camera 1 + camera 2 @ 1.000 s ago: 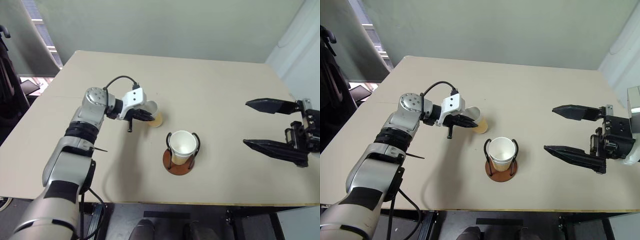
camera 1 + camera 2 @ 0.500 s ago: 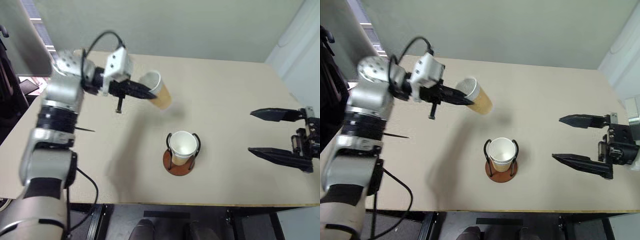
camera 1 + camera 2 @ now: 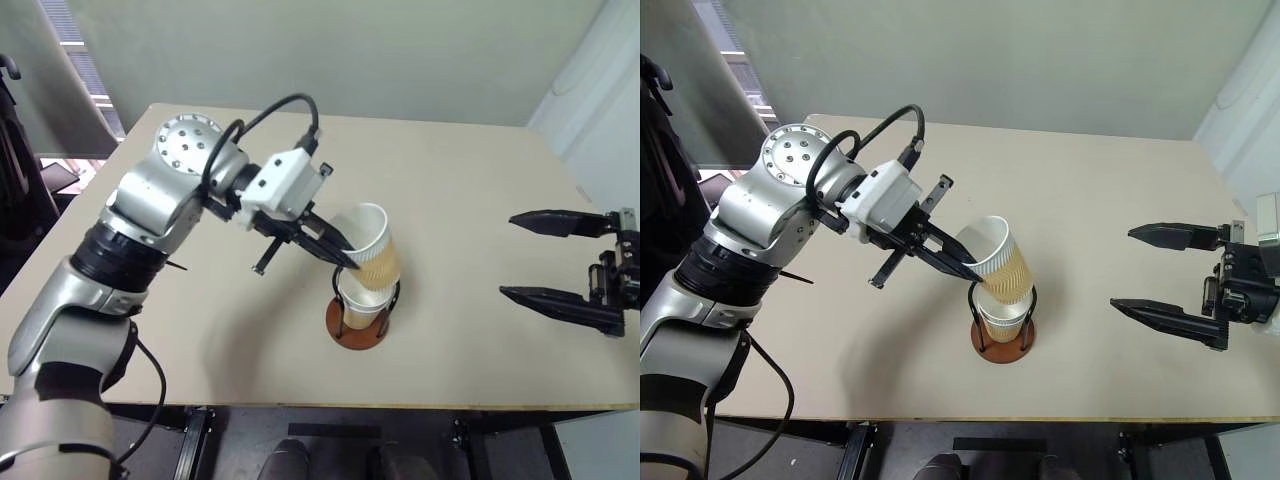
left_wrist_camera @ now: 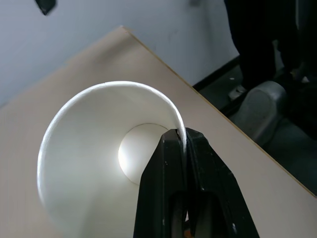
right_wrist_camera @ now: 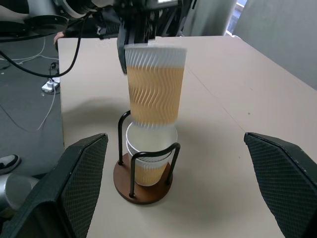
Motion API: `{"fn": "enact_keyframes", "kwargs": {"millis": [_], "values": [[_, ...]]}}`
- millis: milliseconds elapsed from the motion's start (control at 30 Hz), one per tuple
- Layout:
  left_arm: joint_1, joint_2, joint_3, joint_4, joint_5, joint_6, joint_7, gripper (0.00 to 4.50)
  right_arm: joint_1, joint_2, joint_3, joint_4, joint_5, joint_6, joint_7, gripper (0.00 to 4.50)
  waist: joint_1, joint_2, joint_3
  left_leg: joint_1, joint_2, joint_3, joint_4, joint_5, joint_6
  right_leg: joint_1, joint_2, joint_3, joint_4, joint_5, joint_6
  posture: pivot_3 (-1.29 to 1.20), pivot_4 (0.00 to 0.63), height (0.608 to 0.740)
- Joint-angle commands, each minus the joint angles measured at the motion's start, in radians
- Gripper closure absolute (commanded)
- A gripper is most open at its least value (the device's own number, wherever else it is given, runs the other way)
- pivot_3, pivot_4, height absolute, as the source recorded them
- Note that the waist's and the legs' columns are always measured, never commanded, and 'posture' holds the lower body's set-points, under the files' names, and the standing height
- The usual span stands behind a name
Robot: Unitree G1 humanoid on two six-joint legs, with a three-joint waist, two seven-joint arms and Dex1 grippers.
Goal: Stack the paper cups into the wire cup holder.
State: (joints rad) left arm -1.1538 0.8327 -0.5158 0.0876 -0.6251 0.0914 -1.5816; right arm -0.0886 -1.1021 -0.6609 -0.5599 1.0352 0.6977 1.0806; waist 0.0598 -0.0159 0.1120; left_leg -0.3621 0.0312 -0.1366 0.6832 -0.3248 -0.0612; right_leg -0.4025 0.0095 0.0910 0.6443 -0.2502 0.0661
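A tan ribbed paper cup (image 3: 372, 243) hangs tilted just above the wire cup holder (image 3: 356, 334), its bottom at the mouth of another paper cup (image 3: 362, 303) that stands inside the black wire loops. My left gripper (image 3: 347, 263) is shut on the hanging cup's white rim, one finger inside and one outside, as the left wrist view shows on the cup (image 4: 94, 163). My right gripper (image 3: 507, 254) stands open and empty at the table's right side, well apart from the holder. In the right wrist view the held cup (image 5: 154, 84) sits over the holder (image 5: 143, 192) between my wide fingers (image 5: 79, 188).
The beige table (image 3: 450, 170) is bare around the holder. Its front edge runs close below the holder's base, and its right edge lies under my right gripper.
My left arm lifted the cup off the table at the left, carried it right and toward me, and now holds it tilted over the holder. The right gripper stayed put and open.
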Motion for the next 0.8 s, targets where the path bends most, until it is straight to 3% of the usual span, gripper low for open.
{"fn": "enact_keyframes", "kwargs": {"millis": [33, 333, 600, 700, 800], "values": [[-0.014, -0.006, -0.017, 0.012, 0.016, -0.039, -0.033, 4.45, 0.02, -0.002, -0.071, -0.025, 0.014, 0.005, 0.006, 0.0, 0.001, 0.0, 0.0, 0.0, 0.0, 0.0, 0.0, 0.0, 0.0, 0.0, 0.0, 0.0, 0.0, 0.0, 0.0, 0.0, 0.15, 0.74], [-0.021, -0.011, -0.07, 0.063, 0.036, -0.097, -0.033, 4.45, 0.048, 0.012, -0.199, -0.044, 0.153, 0.062, -0.031, 0.0, 0.0, 0.0, 0.0, -0.001, 0.0, 0.0, 0.0, 0.0, 0.0, 0.0, 0.0, 0.005, -0.001, 0.0, 0.0, 0.0, 0.15, 0.74], [-0.03, -0.03, -0.102, 0.111, 0.101, -0.126, -0.033, 4.45, 0.079, 0.011, -0.222, -0.067, 0.157, 0.07, -0.059, 0.0, -0.002, 0.0, 0.0, 0.0, -0.001, 0.004, -0.001, -0.001, 0.002, -0.001, 0.002, 0.015, -0.001, 0.0, 0.0, 0.0, 0.15, 0.74], [-0.028, -0.044, -0.098, 0.108, 0.106, -0.112, -0.033, 3.92, 0.086, 0.011, -0.219, -0.069, 0.147, 0.067, -0.061, 0.0, -0.002, 0.0, 0.0, 0.0, -0.001, 0.004, -0.001, -0.001, 0.002, -0.001, 0.002, 0.016, -0.001, 0.0, 0.0, 0.0, 0.15, 0.74], [-0.024, -0.046, -0.094, 0.099, 0.104, -0.106, -0.033, 2.87, 0.085, 0.012, -0.213, -0.071, 0.149, 0.065, -0.066, 0.0, -0.002, 0.0, 0.0, -0.001, -0.001, 0.005, -0.001, -0.001, 0.002, -0.002, 0.002, 0.016, -0.001, 0.0, 0.001, 0.0, 0.15, 0.74]]}}
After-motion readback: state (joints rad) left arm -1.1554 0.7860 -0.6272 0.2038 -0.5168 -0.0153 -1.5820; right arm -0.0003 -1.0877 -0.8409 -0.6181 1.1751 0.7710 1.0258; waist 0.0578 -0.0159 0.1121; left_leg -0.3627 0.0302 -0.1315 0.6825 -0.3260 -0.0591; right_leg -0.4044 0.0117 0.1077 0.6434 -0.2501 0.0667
